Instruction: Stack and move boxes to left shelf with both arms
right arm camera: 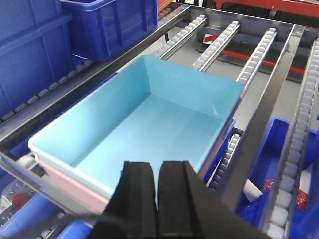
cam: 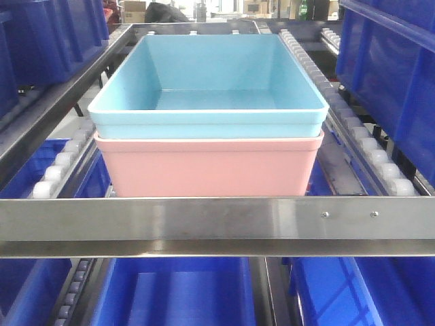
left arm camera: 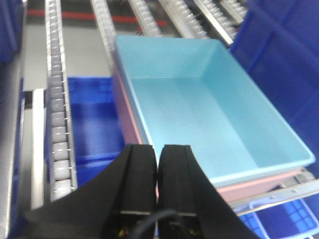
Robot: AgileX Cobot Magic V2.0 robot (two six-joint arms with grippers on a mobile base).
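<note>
In the front-facing view, the light sky-blue open-top plastic bin [cam: 207,81] sits nested in the salmon-pink plastic bin [cam: 207,166] at the centre of the frame, both resting on the steel-framed roller shelf [cam: 217,221] just behind its front bar. Rows of small white rollers [cam: 58,166] run up the left and right sides. No gripper shows here. Stacking looks done, and the pair appears to be placed on a shelf level; whether this is the final spot I cannot tell. Dark blue plastic bins [cam: 387,75] crowd the upper corners and the level below, close to the stack's flanks.

In the left wrist view, the left gripper [left arm camera: 158,164] fills the lower middle, its black fingers pressed together with only a thin seam between them, holding nothing. It hangs just off the near corner of the stack, apart from the rim. The pink bin shows as a thin edge under the blue one. A roller track [left arm camera: 59,129] runs down the left of the frame.

In the right wrist view, the right gripper [right arm camera: 155,194] sits at the bottom centre, fingers likewise closed and empty, near the blue bin's rim. If the stack needs to go further, both grippers would need to spread and take opposite rims together; the steel rails and the dark blue bin [right arm camera: 107,25] at upper left leave little room.
</note>
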